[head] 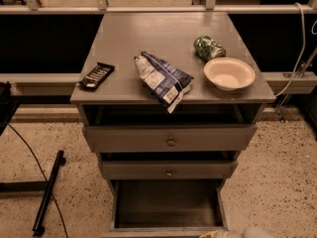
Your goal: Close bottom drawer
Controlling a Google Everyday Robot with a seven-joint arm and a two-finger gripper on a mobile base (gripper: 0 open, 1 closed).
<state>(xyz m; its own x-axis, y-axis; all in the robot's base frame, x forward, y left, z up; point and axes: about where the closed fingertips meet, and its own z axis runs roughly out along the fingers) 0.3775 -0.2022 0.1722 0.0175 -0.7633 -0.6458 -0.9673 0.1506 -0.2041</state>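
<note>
The bottom drawer (166,205) of the grey cabinet (124,90) is pulled far out toward me. Its inside is bare, and its front panel runs along the lower edge of the view. The mid-sized drawer (168,170) and the tallest drawer (170,139) above it each show a small round knob and stand slightly out. Only a pale part of my gripper (243,233) shows, at the bottom edge just right of the open drawer's front corner.
On the cabinet top lie a black remote-like object (96,75), a blue-and-white chip bag (163,78), a green can on its side (208,48) and a cream bowl (229,73). A black stand and cable (47,192) lie on the speckled floor at left.
</note>
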